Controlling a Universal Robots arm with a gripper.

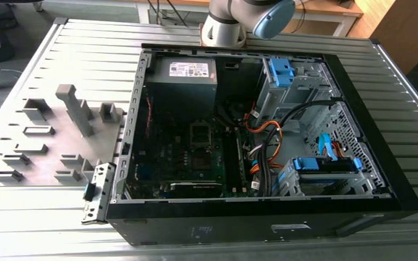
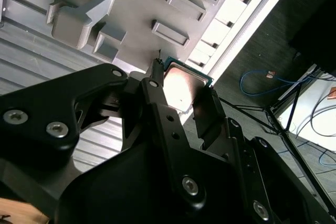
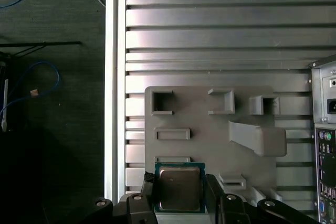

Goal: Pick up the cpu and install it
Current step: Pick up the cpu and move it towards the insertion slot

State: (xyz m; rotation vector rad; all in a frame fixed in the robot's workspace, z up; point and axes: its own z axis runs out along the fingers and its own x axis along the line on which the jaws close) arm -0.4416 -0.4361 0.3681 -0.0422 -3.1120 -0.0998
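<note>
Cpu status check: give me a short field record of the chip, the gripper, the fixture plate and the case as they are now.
cpu: clamped by two opposite edges, metal face toward the camera in both wrist views
gripper: shut on the cpu
position: held over the near edge of the grey fixture plate, apparently clear of it
computer case: open, lying on the slatted table beside the fixture plate
install: not yet done, the cpu is outside the case
</note>
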